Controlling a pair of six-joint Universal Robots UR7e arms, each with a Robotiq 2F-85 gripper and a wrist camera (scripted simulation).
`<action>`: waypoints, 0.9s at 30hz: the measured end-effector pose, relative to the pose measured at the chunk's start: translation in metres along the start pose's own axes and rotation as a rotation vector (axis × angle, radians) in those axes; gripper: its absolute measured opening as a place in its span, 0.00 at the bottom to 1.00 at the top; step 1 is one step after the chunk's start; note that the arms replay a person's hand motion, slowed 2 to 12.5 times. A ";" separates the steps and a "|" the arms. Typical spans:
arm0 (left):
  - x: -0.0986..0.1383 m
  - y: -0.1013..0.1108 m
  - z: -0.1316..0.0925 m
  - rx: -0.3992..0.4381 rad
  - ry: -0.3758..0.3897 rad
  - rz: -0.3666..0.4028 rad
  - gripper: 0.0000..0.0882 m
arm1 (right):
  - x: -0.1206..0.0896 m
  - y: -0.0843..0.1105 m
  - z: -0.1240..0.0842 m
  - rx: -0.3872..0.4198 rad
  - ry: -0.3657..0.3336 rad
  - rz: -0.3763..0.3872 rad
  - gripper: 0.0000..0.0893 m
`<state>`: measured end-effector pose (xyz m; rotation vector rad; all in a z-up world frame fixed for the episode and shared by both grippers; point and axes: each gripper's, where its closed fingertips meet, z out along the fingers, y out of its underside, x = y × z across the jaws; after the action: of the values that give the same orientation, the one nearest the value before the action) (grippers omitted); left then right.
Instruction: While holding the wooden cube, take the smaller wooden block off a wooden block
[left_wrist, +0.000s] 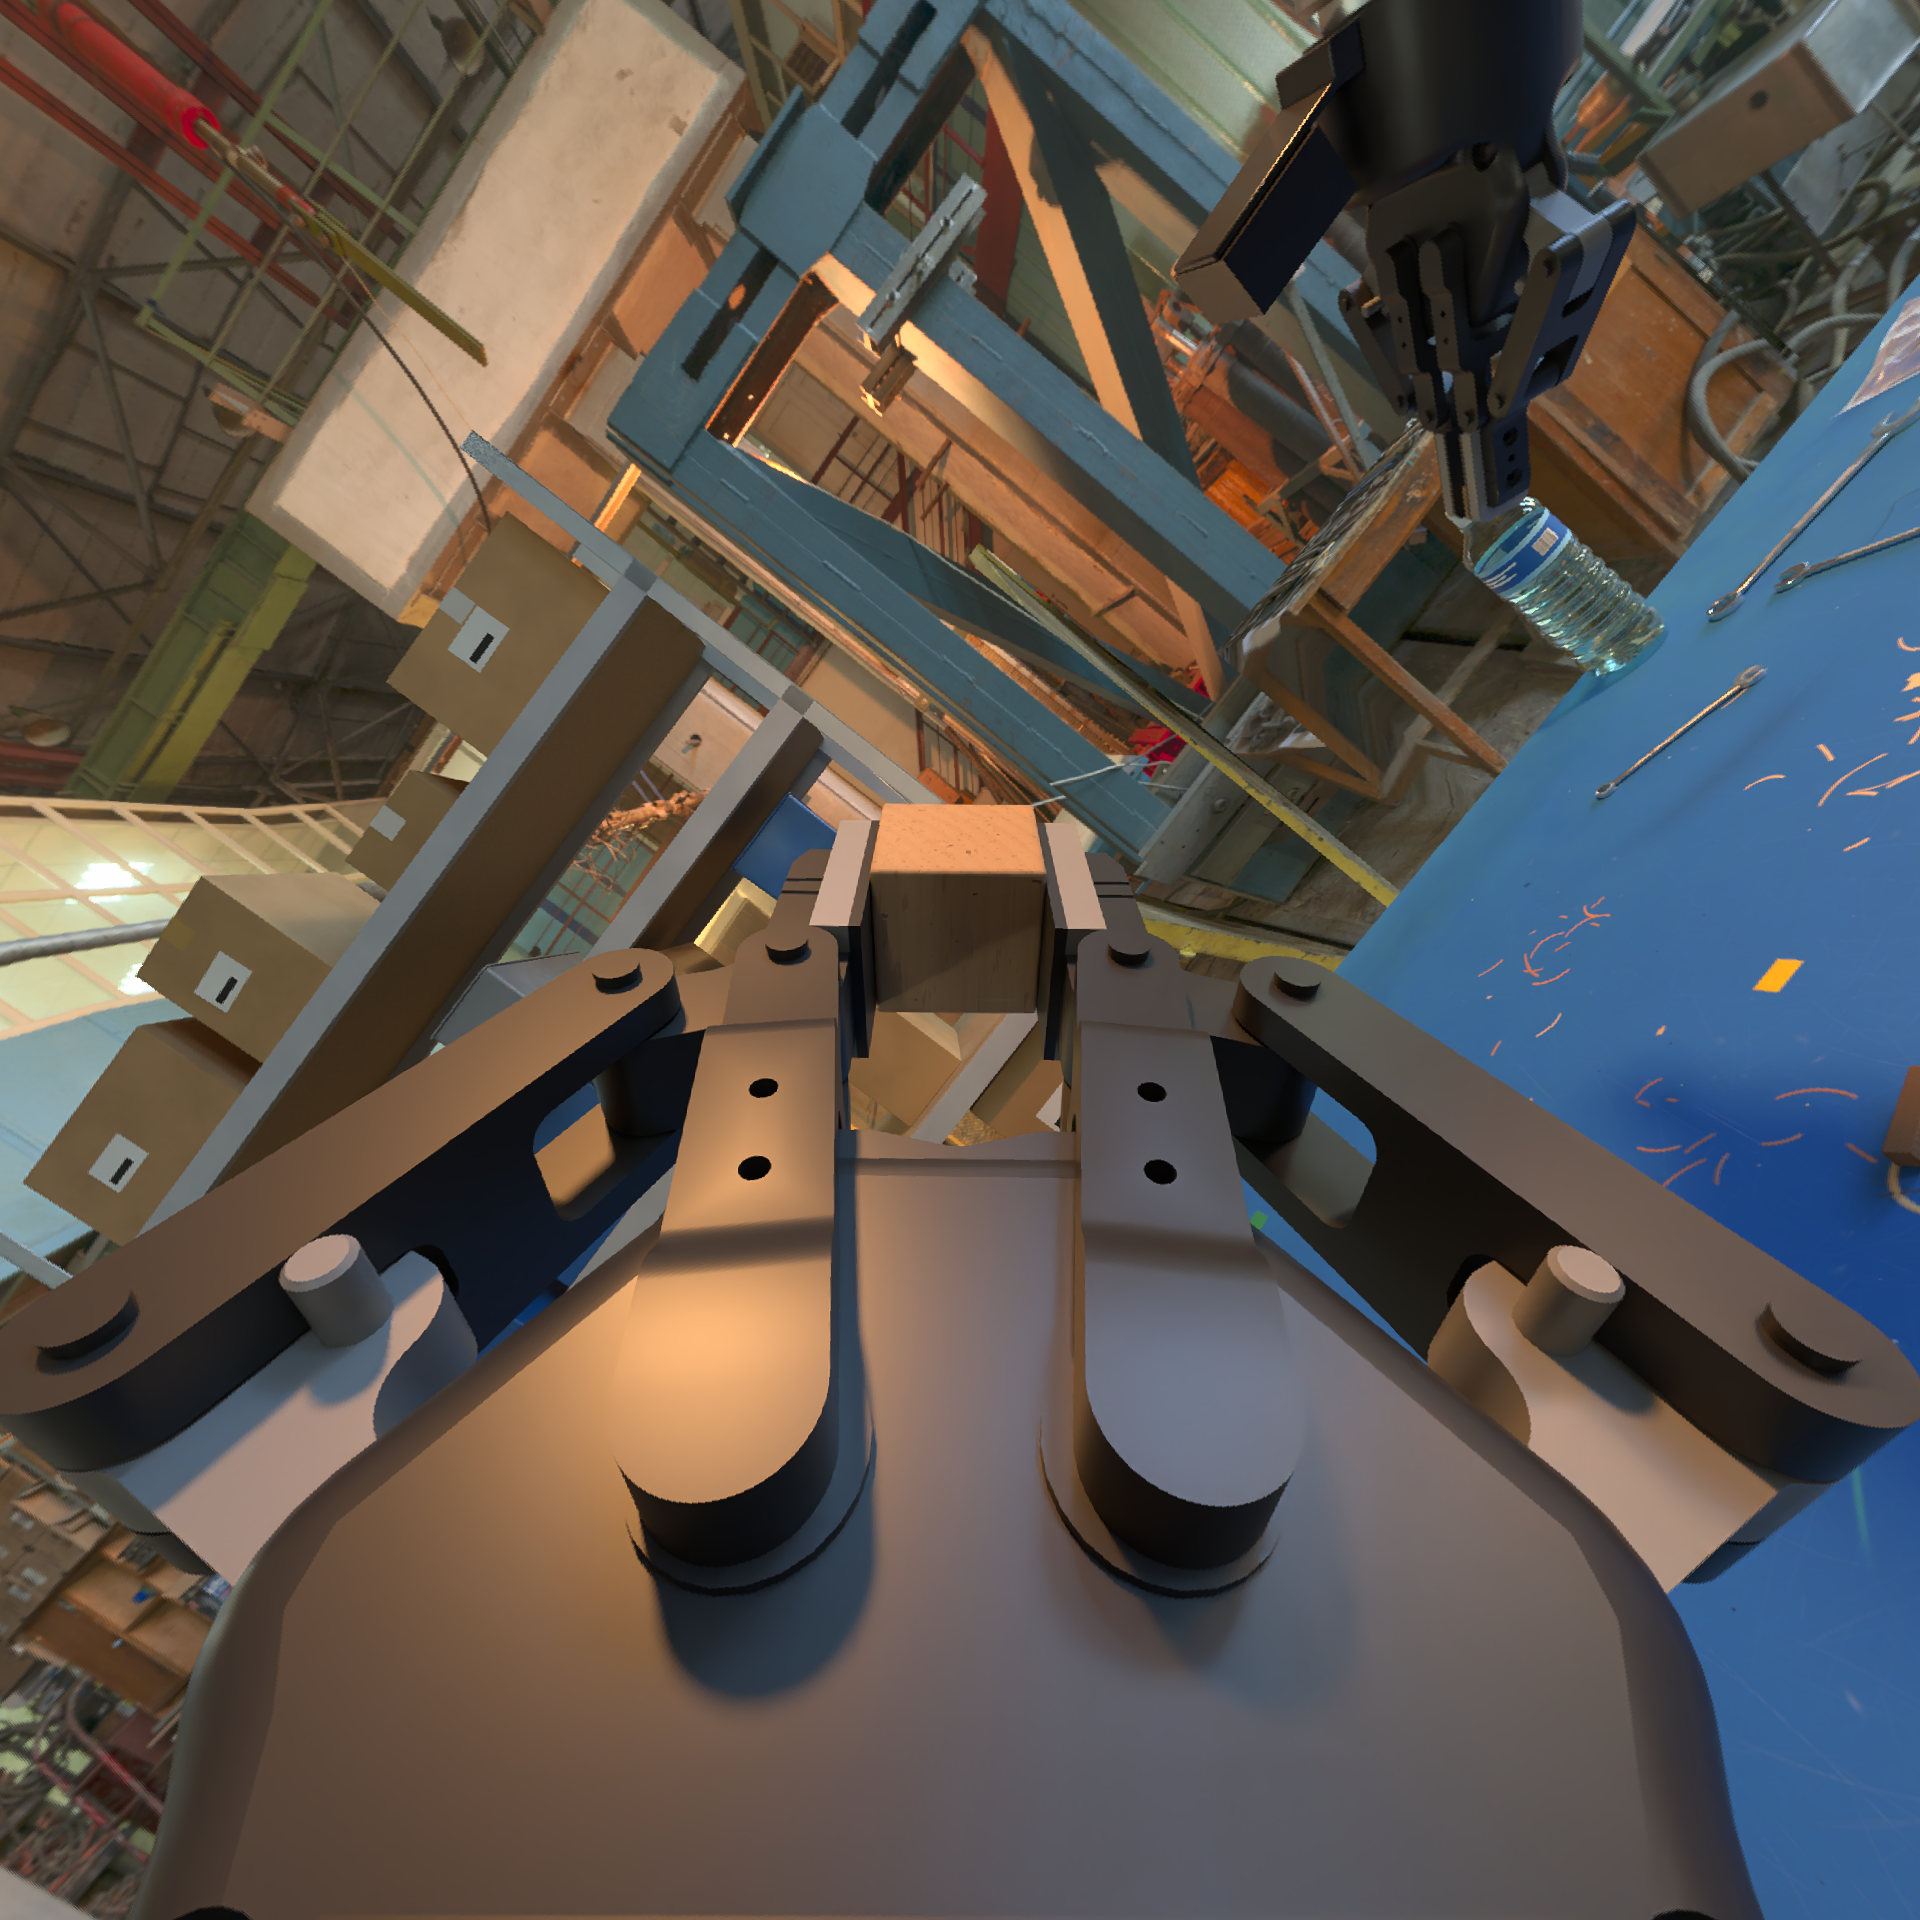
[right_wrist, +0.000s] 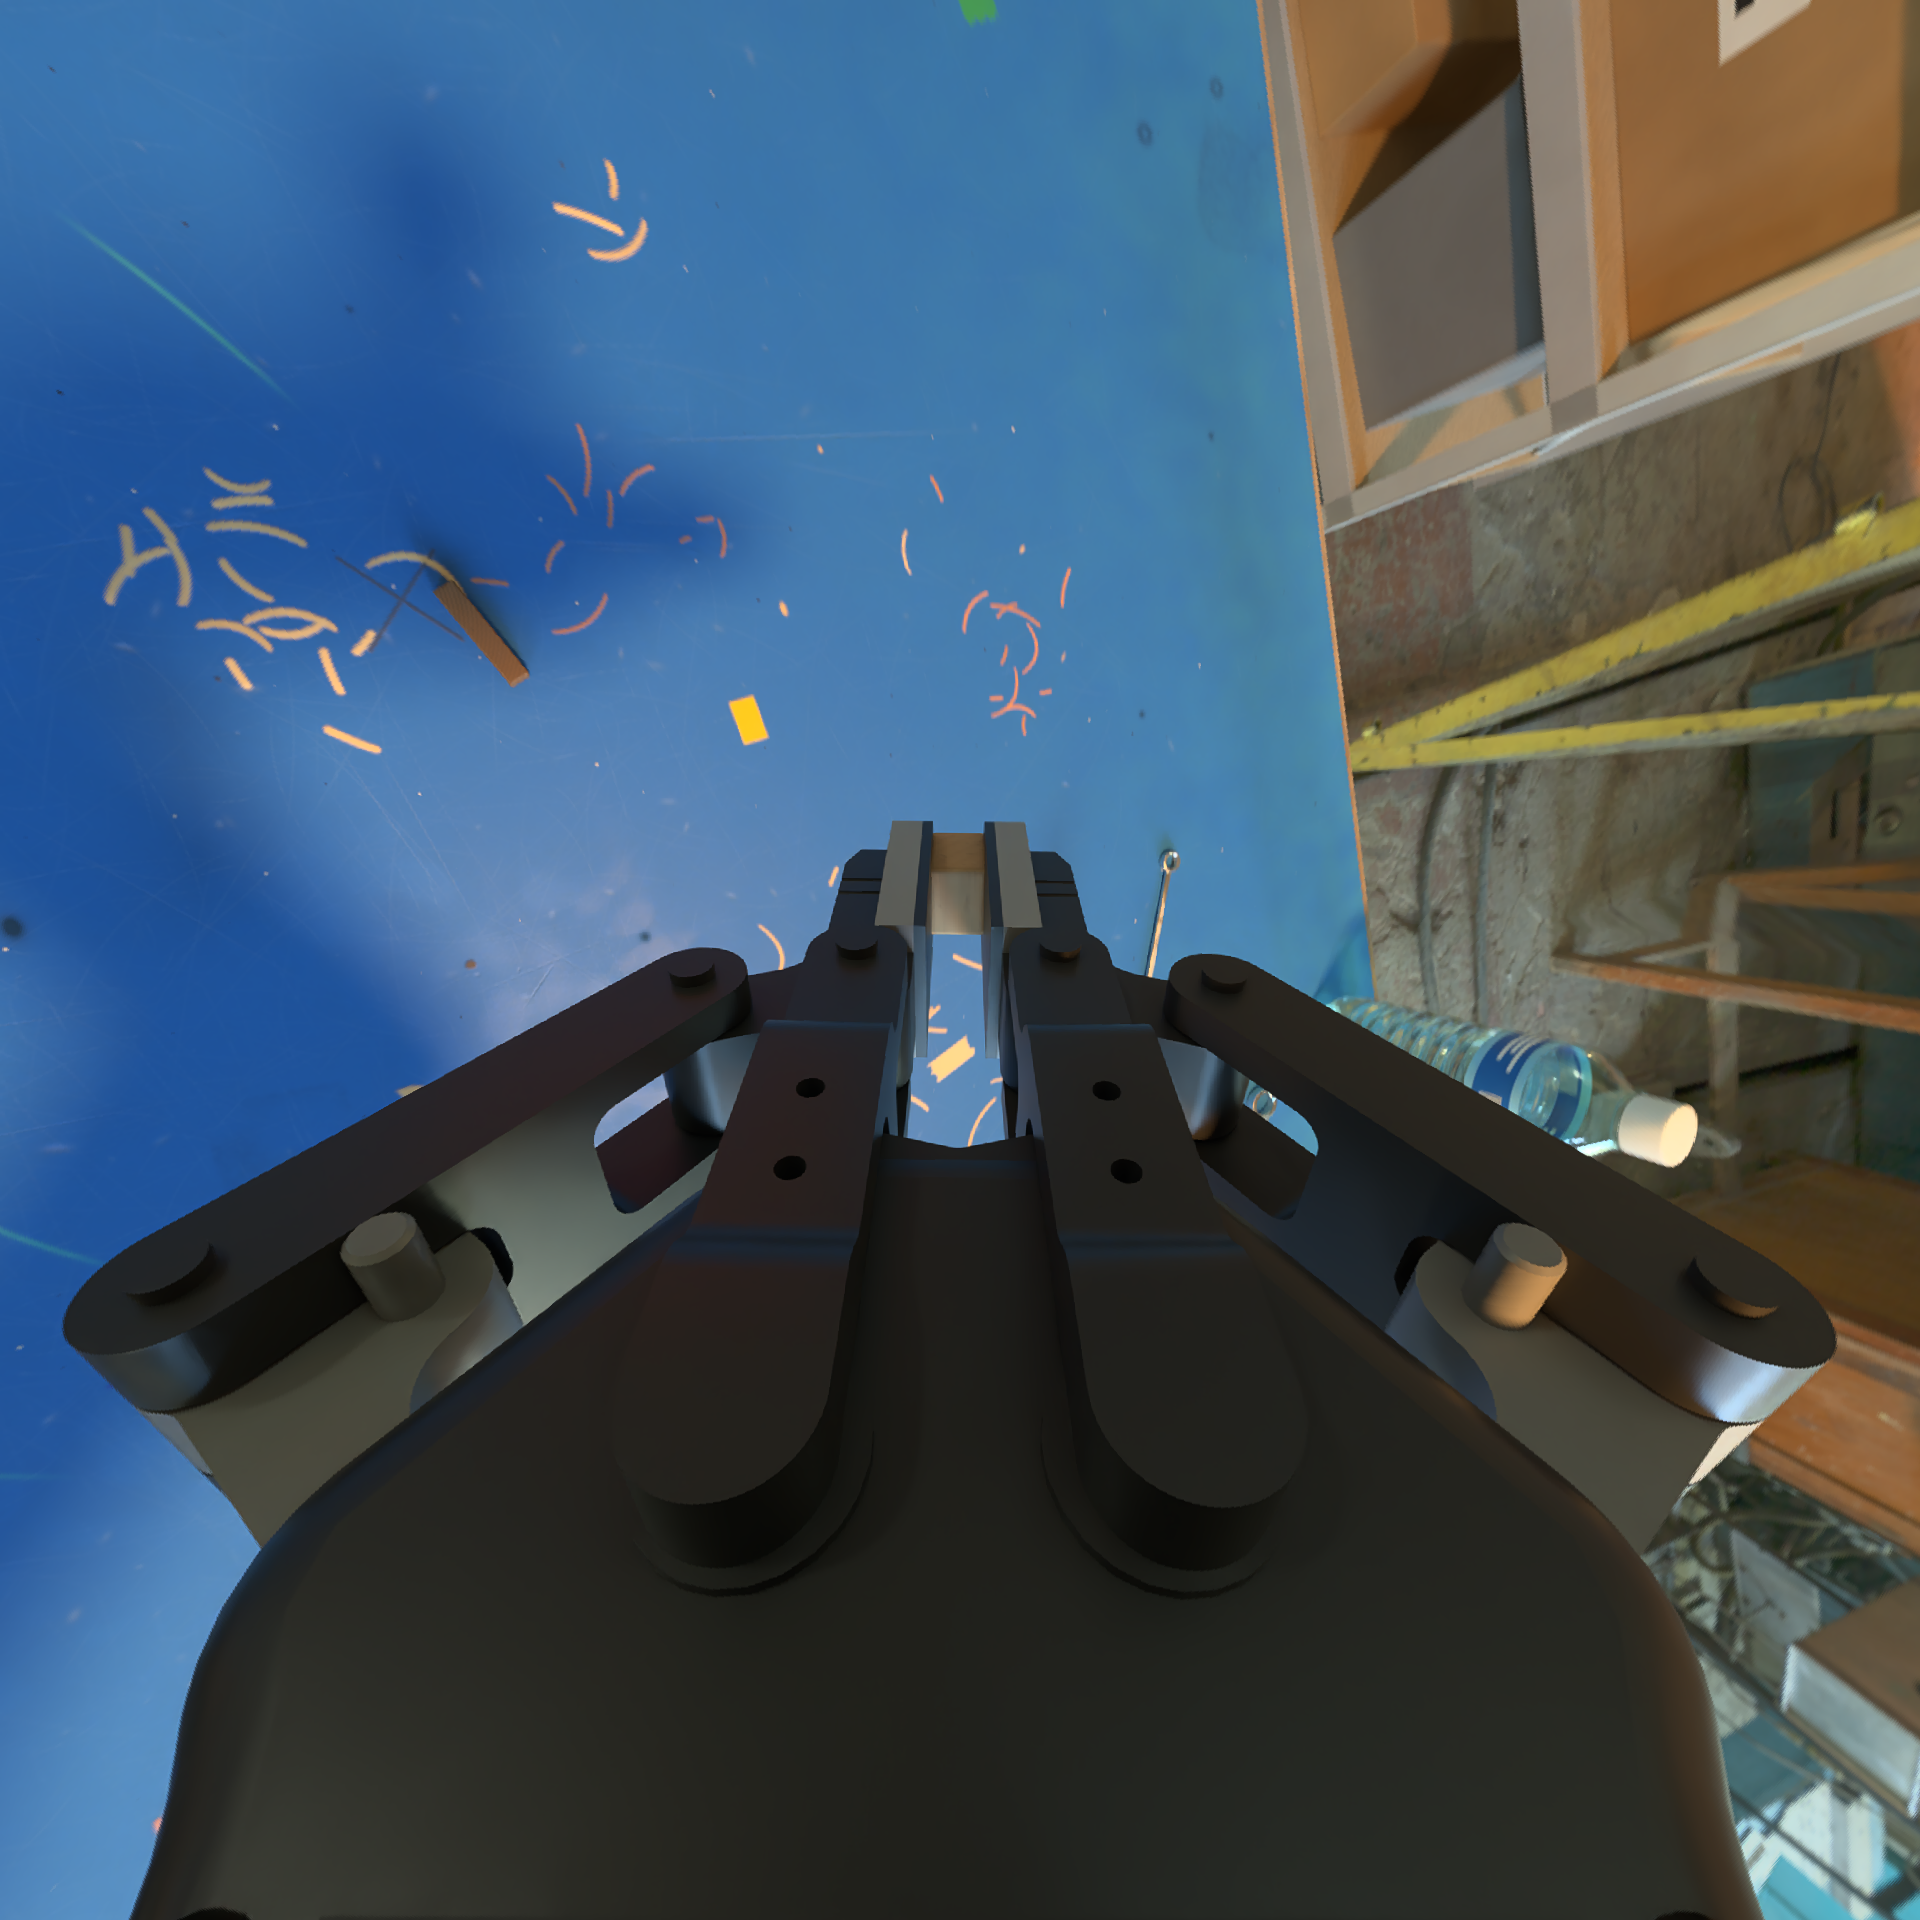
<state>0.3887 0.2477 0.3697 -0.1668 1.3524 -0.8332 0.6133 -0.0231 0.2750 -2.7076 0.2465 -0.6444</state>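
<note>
The left claw (left_wrist: 956, 894) squeezes the cube (left_wrist: 956, 914) up high, out of the way. The right claw (right_wrist: 958, 873) pinches the small block (right_wrist: 956, 883) above the blue table (right_wrist: 416, 935).

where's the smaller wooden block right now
In the right wrist view, the smaller wooden block sits pinched in the right claw, above the blue table.

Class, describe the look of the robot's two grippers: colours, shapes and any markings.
Both the left gripper and right gripper are dark grey metal, with a broad rounded body, slotted outer links on round pins, and two small holes in each inner bar. The fingertips carry pale grey flat pads. No cables or markings show.
</note>
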 end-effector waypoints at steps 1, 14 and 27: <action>0.000 0.000 0.000 0.000 0.000 0.000 0.28 | 0.002 0.004 -0.001 -0.011 0.000 0.012 0.09; 0.003 0.000 0.003 -0.009 0.010 0.006 0.28 | 0.014 0.053 -0.006 -0.168 -0.050 0.197 0.09; 0.007 0.001 0.006 -0.021 0.020 0.015 0.28 | 0.005 0.105 0.004 -0.341 -0.165 0.374 0.09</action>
<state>0.3946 0.2420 0.3656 -0.1649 1.3797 -0.8104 0.6108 -0.1205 0.2348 -2.8920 0.8635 -0.2875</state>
